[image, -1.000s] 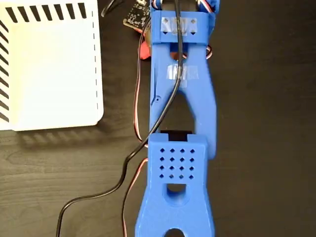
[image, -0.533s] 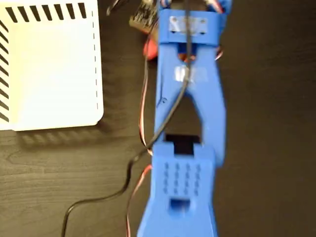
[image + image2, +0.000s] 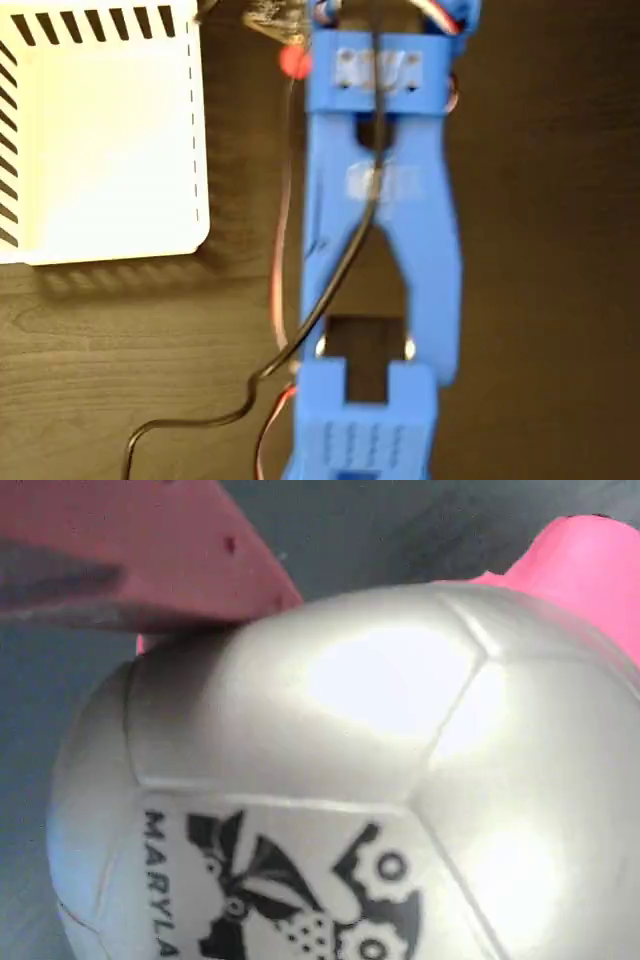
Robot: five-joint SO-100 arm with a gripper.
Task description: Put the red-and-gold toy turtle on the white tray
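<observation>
The red-and-gold squishy toy turtle (image 3: 330, 780) fills the wrist view, against the claw finger (image 3: 150, 550). Claw state cannot be determined. The flat white rectangular tray (image 3: 100, 140) lies left of the blue arm (image 3: 380, 200).

Turtle (image 3: 330, 810): shiny pale-gold shell with seam lines and black print, pink-red body parts at its edges. White tray (image 3: 100, 150) with black diagonal stripes; blue arm (image 3: 380, 200); dark wood-grain worktop (image 3: 120, 350).

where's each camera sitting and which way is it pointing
Fixed view: overhead, looking straight down on the dark table, the white tray at upper left and the blue arm down the middle.
Wrist view: on the gripper, pressed close to the toy turtle; a finger shows upper left.
Shared: only the turtle, a red bit beside the arm.
</observation>
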